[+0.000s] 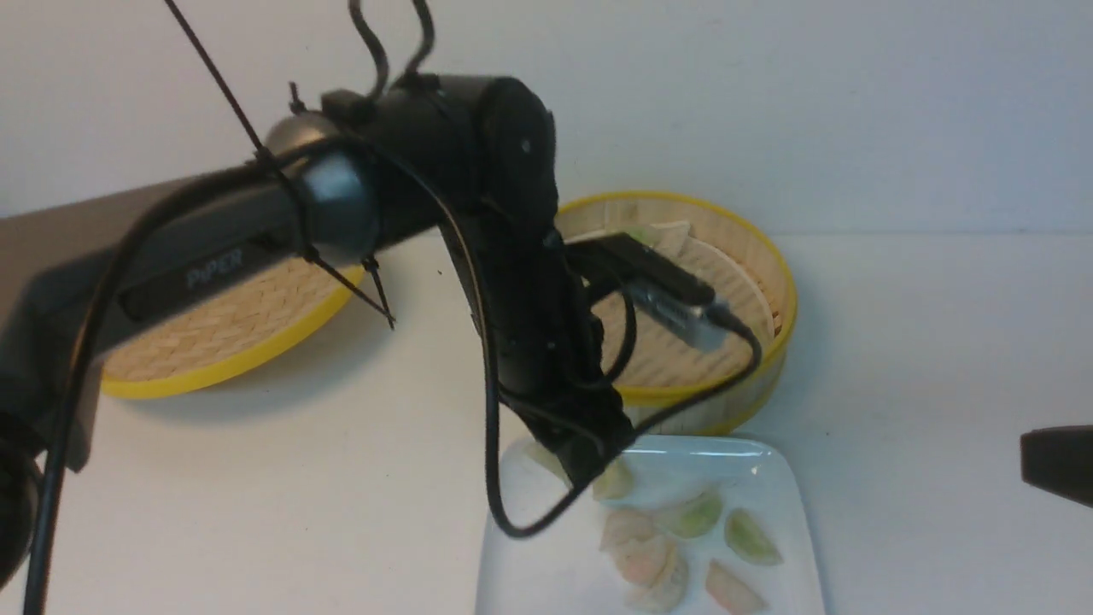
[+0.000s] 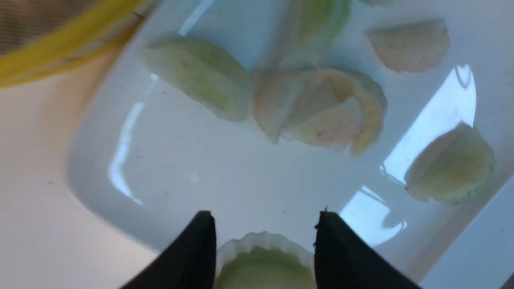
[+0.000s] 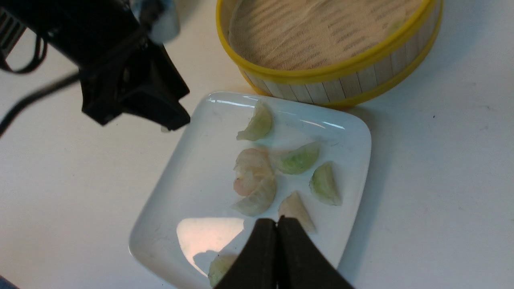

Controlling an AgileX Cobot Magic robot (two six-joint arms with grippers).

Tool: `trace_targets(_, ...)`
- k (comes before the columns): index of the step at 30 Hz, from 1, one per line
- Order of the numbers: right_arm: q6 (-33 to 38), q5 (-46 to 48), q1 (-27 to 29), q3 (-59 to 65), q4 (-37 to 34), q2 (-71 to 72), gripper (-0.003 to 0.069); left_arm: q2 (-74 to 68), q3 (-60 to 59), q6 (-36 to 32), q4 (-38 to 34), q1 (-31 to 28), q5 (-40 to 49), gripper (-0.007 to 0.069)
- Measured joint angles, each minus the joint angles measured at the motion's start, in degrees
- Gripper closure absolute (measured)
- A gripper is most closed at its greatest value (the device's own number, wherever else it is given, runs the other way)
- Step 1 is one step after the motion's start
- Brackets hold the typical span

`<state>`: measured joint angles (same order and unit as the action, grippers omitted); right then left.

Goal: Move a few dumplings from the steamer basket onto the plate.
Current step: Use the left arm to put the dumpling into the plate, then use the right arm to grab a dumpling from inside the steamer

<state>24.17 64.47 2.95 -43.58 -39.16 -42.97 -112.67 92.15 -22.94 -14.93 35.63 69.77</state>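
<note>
The white square plate [image 1: 773, 465] [image 3: 357, 132] lies in front of the steamer basket [image 1: 781, 290] [image 3: 341, 80]. Several dumplings [image 1: 693, 516] [image 3: 297, 160] lie on the plate. At the basket's far side a few pale dumplings [image 1: 653, 234] show. My left gripper [image 1: 598, 478] [image 2: 265, 218] hangs over the plate's far left corner, shut on a green dumpling [image 2: 263, 261] [image 1: 616, 481] with a frilled white edge. My right gripper [image 3: 277, 220] is shut and empty, hovering off to the right of the plate.
A flat woven lid with a yellow rim [image 1: 230, 337] lies at the back left, partly behind my left arm. A dark part of the right arm [image 1: 1059, 461] shows at the right edge. The white tabletop [image 1: 922, 342] surrounds everything.
</note>
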Motion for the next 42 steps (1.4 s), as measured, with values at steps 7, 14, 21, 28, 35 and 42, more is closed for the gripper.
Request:
trace_targets(7,0.8,1.3,0.0,0.0,0.0,0.0,0.0673,-3.2,-1.4,1.4,0.9,2.3,-0.4,0.0337)
trace_targets(14,0.8,1.3,0.0,0.0,-0.1,0.0,0.0673,-7.3,-1.4,1.8,3.0,2.3,-1.8,0.0337)
trace_targets(21,1.0,0.7,0.0,0.0,-0.1,0.0,0.0673,-7.7,-1.4,3.4,3.8,2.3,-3.6,0.0235)
trace_targets(28,1.1,-0.7,0.0,-0.9,-0.1,-1.5,0.0673,-7.1,4.1,7.0,9.2,2.3,-0.9,0.0259)
trace_targets(35,1.4,6.1,0.0,-13.8,0.0,-10.5,0.0673,2.8,5.2,13.8,14.3,2.2,-0.5,0.0582)
trace_targets(42,2.2,7.0,-3.5,-28.1,0.9,-22.2,0.0672,19.9,-1.4,15.6,11.0,2.2,0.5,0.0631)
